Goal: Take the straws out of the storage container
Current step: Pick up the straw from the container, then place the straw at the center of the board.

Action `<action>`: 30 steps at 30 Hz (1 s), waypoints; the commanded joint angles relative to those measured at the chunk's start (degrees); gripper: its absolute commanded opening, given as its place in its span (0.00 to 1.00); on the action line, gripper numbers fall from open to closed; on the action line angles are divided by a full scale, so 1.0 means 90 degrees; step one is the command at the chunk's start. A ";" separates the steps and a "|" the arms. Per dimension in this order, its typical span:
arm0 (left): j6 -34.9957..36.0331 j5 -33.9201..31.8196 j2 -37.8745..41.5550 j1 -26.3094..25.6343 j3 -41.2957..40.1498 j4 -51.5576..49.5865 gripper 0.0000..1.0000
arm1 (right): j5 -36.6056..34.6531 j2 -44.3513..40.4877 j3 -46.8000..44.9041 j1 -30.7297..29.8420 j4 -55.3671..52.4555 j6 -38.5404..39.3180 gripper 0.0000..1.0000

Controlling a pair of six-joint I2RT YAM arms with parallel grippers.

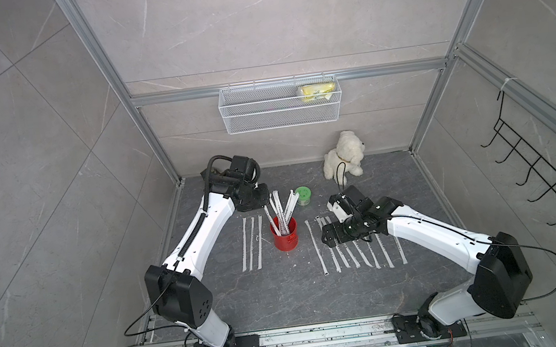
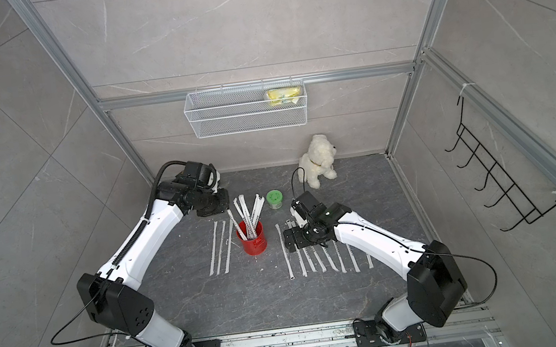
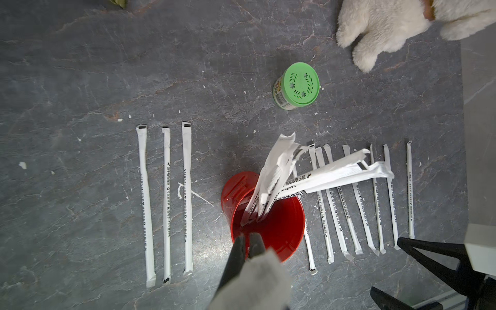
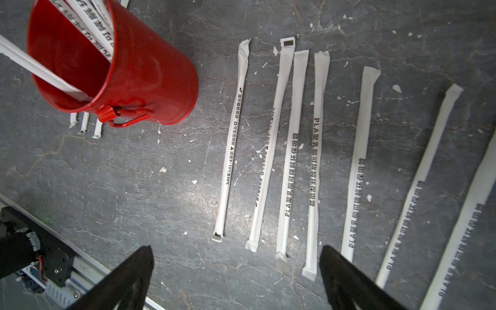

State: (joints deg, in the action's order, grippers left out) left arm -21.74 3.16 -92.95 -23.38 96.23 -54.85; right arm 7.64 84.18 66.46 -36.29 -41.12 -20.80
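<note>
A: Status?
B: Left gripper (image 3: 248, 238) is clamped, apparently on one of the straws (image 3: 271, 174) standing in the storage container (image 3: 281, 230). The rest are laid out alongside. Right gripper (image 4: 236, 251) is spread wide, empty.
A: Handling?
B: Light, flimsy paper, easily crushed. Best pinched near the top and lifted straight.

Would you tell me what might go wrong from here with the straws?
1. The left gripper seems shut on just the tip of one straw; the paper could slip or tear on the lift.
2. The can is unbraced, with the right gripper open over the laid straws; a slanted pull may tip it.
3. The other straws in the can cross each other; one could be dragged out too.
</note>
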 commanded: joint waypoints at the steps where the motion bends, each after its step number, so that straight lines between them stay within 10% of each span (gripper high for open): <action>1: 0.0291 -0.0164 0.0407 0.0029 0.0450 -0.0639 0.08 | 0.0138 -0.0118 0.0235 0.0028 0.0091 -0.0004 1.00; 30: 0.0974 -0.1229 -0.1036 0.1067 0.2628 -0.3180 0.08 | 0.0259 -0.0109 0.0282 0.0028 -0.0135 0.0161 1.00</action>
State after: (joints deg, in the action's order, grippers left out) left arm -14.70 -7.49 -100.44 -14.70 118.74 -79.68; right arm 9.28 83.90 69.01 -36.29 -41.43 -20.73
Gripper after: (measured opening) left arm 0.077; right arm 0.993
